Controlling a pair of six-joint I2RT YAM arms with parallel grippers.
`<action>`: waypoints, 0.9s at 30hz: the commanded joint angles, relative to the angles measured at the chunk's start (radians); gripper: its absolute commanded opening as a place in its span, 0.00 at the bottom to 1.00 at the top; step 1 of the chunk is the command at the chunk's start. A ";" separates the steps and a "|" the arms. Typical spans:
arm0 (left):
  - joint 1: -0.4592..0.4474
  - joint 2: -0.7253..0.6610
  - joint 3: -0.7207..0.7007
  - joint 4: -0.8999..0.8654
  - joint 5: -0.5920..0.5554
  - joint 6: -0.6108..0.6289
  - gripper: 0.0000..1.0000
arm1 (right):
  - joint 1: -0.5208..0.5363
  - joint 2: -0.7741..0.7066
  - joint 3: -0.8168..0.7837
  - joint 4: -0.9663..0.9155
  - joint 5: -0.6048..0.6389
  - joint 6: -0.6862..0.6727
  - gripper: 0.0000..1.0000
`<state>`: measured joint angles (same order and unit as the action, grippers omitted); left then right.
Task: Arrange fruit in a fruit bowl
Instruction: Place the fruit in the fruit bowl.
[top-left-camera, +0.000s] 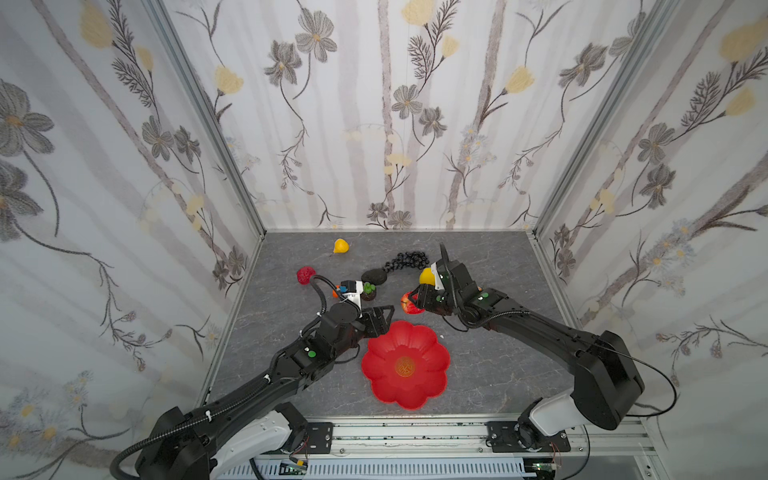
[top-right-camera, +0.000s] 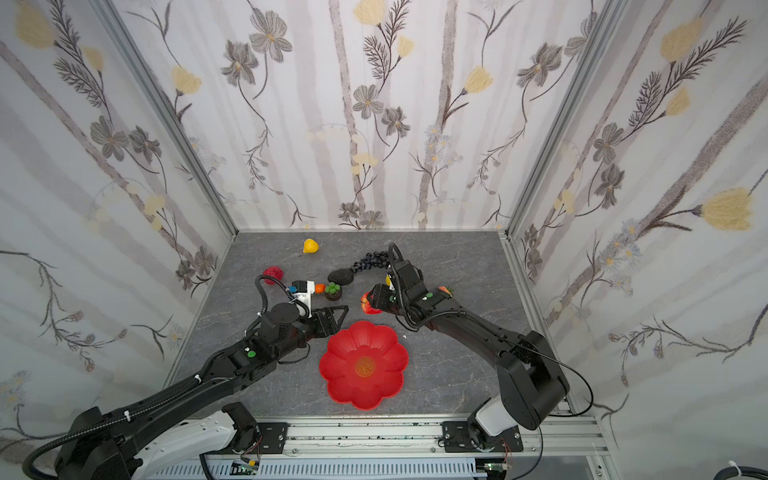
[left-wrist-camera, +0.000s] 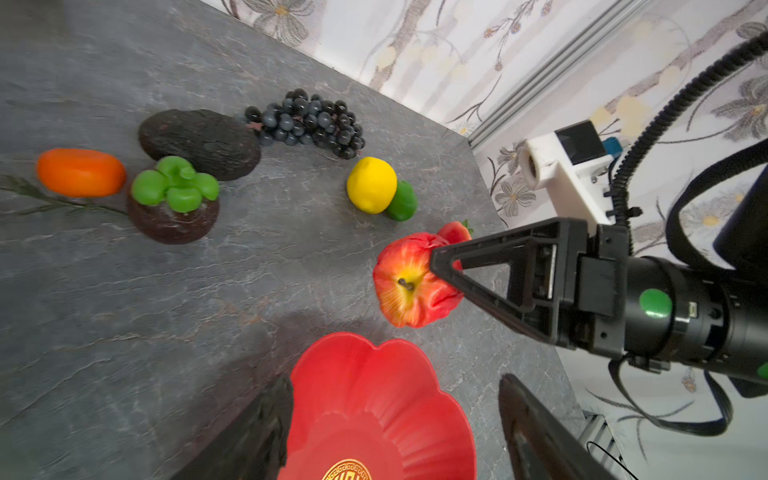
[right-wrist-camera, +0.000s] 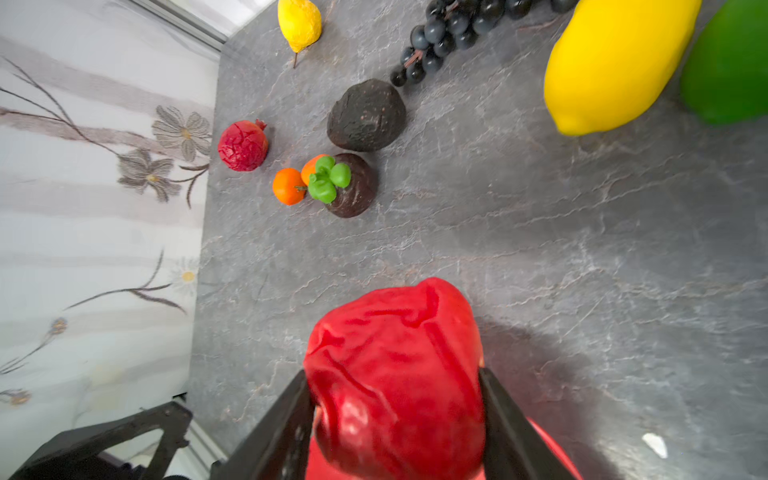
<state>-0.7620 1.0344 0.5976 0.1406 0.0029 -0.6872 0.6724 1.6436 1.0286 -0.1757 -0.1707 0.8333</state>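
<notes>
Left gripper (top-left-camera: 385, 321): jaws apart, empty, at the fruit bowl's (top-left-camera: 382, 374) far-left rim, crowding my drop.
Fruit bowl: near counter (top-left-camera: 498, 374), nothing in it.
Red apple (left-wrist-camera: 399, 299): just beyond the bowl, pinched across its sides by my right gripper (right-wrist-camera: 394, 372). Dented skin, so probably hollow, light and soft; squeeze gently.
Lemon (top-left-camera: 427, 276), grapes (top-left-camera: 409, 261): behind, off my path.

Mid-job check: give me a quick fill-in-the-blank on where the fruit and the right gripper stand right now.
The right gripper is shut on the ____.
The fruit bowl is ____ of fruit.
The green fruit touches the yellow ____.
The grapes lie beside the black ____.
Missing words: apple; empty; lemon; avocado.
</notes>
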 joint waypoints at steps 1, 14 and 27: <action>-0.031 0.065 0.050 0.051 -0.007 -0.010 0.71 | 0.006 -0.030 -0.044 0.156 -0.054 0.091 0.57; -0.072 0.187 0.108 0.040 -0.096 -0.052 0.43 | 0.035 -0.119 -0.193 0.262 -0.087 0.147 0.57; -0.072 0.194 0.106 0.023 -0.095 -0.060 0.24 | 0.047 -0.120 -0.199 0.277 -0.071 0.147 0.56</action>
<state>-0.8341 1.2266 0.6952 0.1524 -0.0822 -0.7368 0.7147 1.5249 0.8303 0.0505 -0.2550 0.9672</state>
